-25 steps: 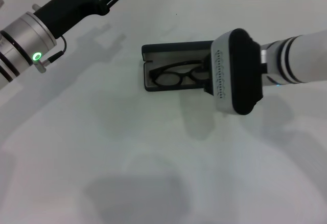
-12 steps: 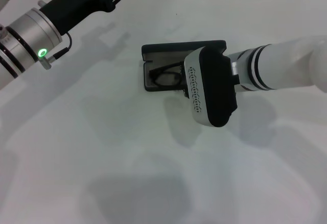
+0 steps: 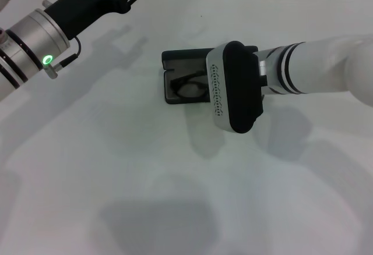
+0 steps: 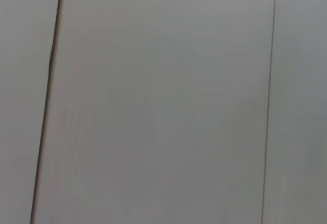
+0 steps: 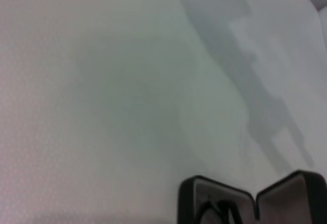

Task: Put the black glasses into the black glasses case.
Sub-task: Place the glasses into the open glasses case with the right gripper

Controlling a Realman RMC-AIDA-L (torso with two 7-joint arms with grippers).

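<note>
Lying in the open black case, thin round-lensed glasses show; the right gripper's jaws can't be told.

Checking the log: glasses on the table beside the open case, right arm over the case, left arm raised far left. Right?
Not quite. The head view shows the glasses lying inside the open case, not beside it. The rest holds: the right arm is over the case and the left arm is raised at far left.

The right arm's wrist housing covers the right half of the black glasses case, hiding the right gripper and most of the black glasses.
</note>
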